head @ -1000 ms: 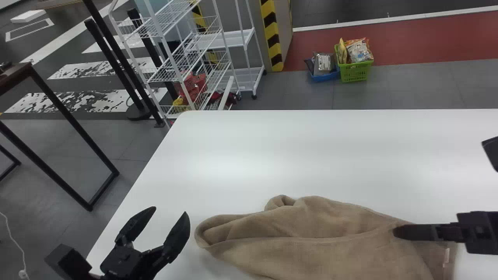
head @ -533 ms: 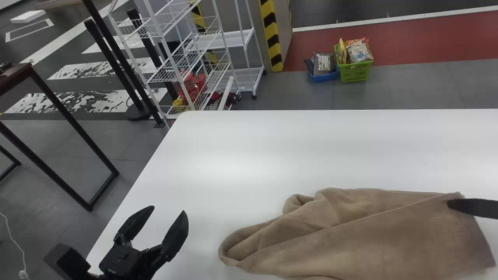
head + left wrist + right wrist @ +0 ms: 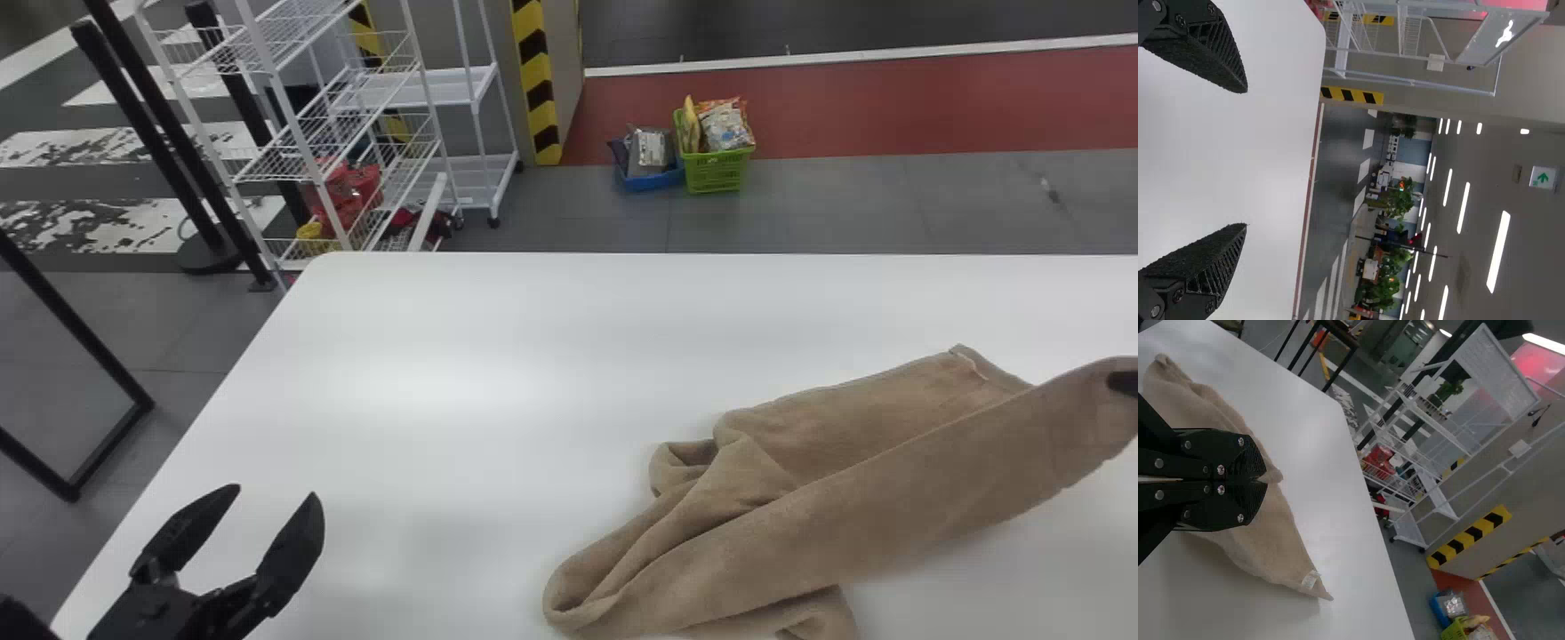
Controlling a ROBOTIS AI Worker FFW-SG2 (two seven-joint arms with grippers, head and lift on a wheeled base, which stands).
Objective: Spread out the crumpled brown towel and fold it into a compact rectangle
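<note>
Bunching in creases, brown towel (image 3: pixel 853 507); right gripper (image 3: pixel 1124 384) pinching it, left gripper (image 3: pixel 273 494) jaws spread wide.

The head view looks from up high, forward and down at the white table (image 3: pixel 498 356). The left wrist view looks from close over the table, out past its far edge and up to the ceiling lights (image 3: pixel 1498 252), and the right wrist view looks from close by the towel (image 3: pixel 827 507) toward the far left. All three see the table and the white rack (image 3: pixel 298 133) behind it.
</note>
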